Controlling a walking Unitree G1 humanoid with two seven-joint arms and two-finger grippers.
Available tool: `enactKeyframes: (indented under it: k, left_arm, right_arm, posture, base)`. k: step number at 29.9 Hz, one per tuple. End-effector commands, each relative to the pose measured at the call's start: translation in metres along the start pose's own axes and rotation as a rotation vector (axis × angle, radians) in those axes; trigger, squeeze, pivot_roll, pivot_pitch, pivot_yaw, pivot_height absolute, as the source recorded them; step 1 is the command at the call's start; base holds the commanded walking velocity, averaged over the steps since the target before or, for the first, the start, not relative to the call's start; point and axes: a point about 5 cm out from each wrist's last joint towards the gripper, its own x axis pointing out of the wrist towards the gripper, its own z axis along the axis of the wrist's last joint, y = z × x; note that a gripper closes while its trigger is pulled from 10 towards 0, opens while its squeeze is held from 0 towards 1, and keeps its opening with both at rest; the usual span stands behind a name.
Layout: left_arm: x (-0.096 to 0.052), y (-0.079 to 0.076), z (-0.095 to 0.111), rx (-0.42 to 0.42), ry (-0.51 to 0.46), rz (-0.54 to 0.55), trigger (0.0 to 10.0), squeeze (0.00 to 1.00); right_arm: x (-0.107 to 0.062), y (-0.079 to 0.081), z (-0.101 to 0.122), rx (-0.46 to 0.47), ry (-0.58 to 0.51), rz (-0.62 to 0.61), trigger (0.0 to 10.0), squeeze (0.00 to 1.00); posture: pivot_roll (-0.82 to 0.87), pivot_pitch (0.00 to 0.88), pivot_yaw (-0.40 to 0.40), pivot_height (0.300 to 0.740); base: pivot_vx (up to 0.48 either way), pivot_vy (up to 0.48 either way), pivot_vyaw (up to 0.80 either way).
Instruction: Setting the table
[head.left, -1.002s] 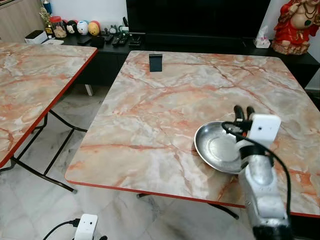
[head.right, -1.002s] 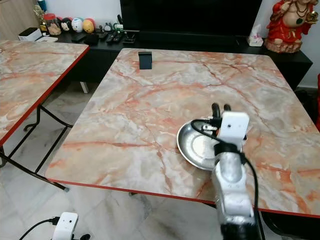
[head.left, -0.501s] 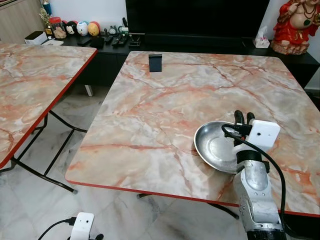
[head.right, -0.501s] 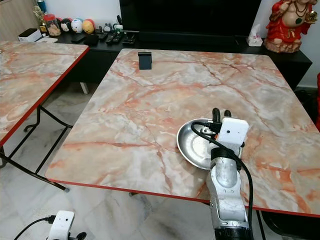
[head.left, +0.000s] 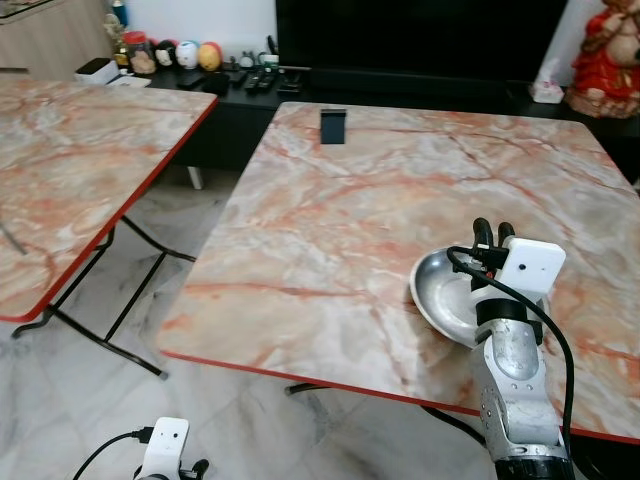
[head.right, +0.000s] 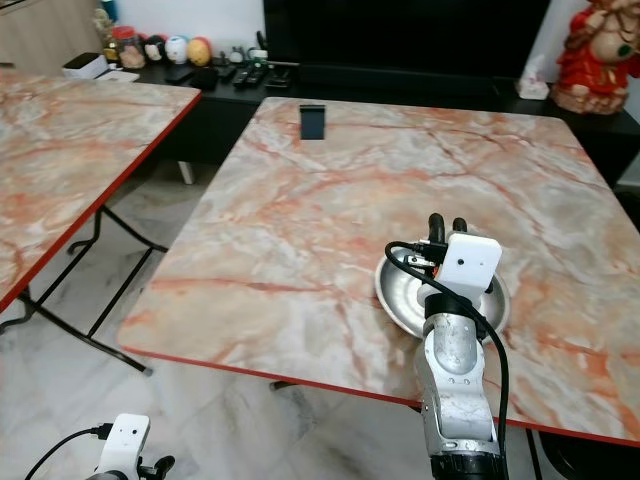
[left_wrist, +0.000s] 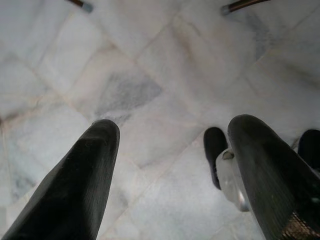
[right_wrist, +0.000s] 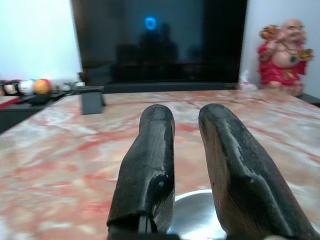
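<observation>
A shiny metal bowl rests on the marble table near its front right edge. My right gripper hovers just over the bowl, pointing toward the far side of the table. Its two black fingers stand almost together with only a narrow slit between them and nothing in it. In the right wrist view the bowl lies under the fingers. My left gripper hangs open over the tiled floor.
A small black stand sits at the table's far edge. A second marble table stands to the left, across a floor gap. Behind are a dark TV console with small items and a red statue. A white device sits on my left gripper.
The whole view has swung to the left, so the camera moved. My right arm has shifted slightly over the bowl. The bowl has stayed put on the table.
</observation>
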Motion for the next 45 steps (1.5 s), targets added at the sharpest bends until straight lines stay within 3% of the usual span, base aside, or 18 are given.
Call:
enactKeyframes:
  k: [1, 5, 10, 16, 23, 28, 45]
  left_arm:
    - [0.000, 0.002, -0.002, -0.009, 0.017, 0.004, 10.0, 0.00]
    - [0.000, -0.014, -0.006, -0.006, 0.021, -0.017, 10.0, 0.00]
    - [0.000, -0.020, -0.008, -0.002, 0.024, -0.027, 10.0, 0.00]
    - [0.000, -0.020, -0.008, 0.004, 0.025, -0.030, 10.0, 0.00]
    - [-0.002, 0.001, -0.010, 0.011, 0.021, -0.012, 10.0, 0.00]
    - [-0.004, 0.005, -0.013, 0.014, 0.029, -0.009, 10.0, 0.00]
    - [-0.002, -0.010, -0.013, 0.007, 0.034, -0.023, 10.0, 0.00]
  right_arm:
    - [0.002, 0.002, 0.002, -0.006, -0.010, 0.006, 10.0, 0.00]
    - [0.003, 0.003, 0.002, -0.013, -0.011, 0.017, 10.0, 0.00]
    - [0.003, 0.005, 0.003, -0.012, -0.016, 0.021, 10.0, 0.00]
    - [0.005, 0.004, 0.004, -0.014, -0.022, 0.020, 10.0, 0.00]
    - [0.005, 0.006, 0.004, -0.015, -0.027, 0.028, 10.0, 0.00]
    - [0.006, 0.007, 0.005, -0.015, -0.031, 0.033, 10.0, 0.00]
    - [0.008, 0.010, 0.005, -0.011, -0.033, 0.041, 10.0, 0.00]
  posture:
    - [0.01, 0.000, 0.006, 0.731]
    - [0.01, 0.000, 0.004, 0.731]
    - [0.00, 0.000, 0.010, 0.731]
    - [-0.01, 0.000, 0.015, 0.731]
    - [-0.01, 0.000, 0.016, 0.731]
    - [-0.01, 0.000, 0.019, 0.731]
    - [0.00, 0.000, 0.012, 0.731]
  base:
    - [0.000, 0.341, 0.00]
    - [0.000, 0.400, 0.00]
    - [0.000, 0.406, 0.00]
    - [0.000, 0.407, 0.00]
    - [0.000, 0.405, 0.00]
    - [0.000, 0.405, 0.00]
    - [0.000, 0.405, 0.00]
